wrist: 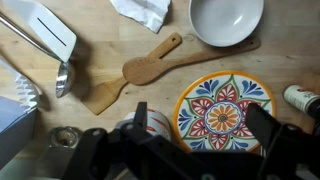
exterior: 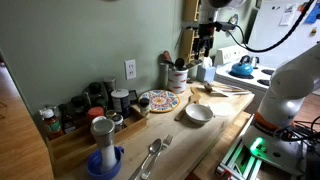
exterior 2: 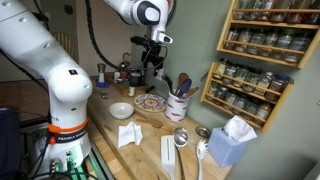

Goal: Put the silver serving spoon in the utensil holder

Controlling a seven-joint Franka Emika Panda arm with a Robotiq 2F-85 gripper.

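Observation:
The silver serving spoon (wrist: 62, 78) lies on the wooden counter at the left of the wrist view, beside a white-bladed spatula (wrist: 45, 30). It also shows in both exterior views (exterior: 152, 152) (exterior 2: 181, 138). The utensil holder (exterior: 177, 76) (exterior 2: 178, 106), a pale crock with wooden utensils sticking out, stands by the wall; its rim shows under my gripper in the wrist view (wrist: 157, 124). My gripper (wrist: 200, 130) (exterior: 205, 55) (exterior 2: 155, 72) is open and empty. It hangs high over the painted plate (wrist: 222, 110), far from the spoon.
A white bowl (wrist: 227, 18) and a wooden spatula (wrist: 140, 70) lie near the plate. A crumpled napkin (exterior 2: 128, 135), a blue mug (exterior: 105, 160), a blue tissue box (exterior 2: 232, 146) and jars along the wall (exterior: 95, 100) also stand on the counter.

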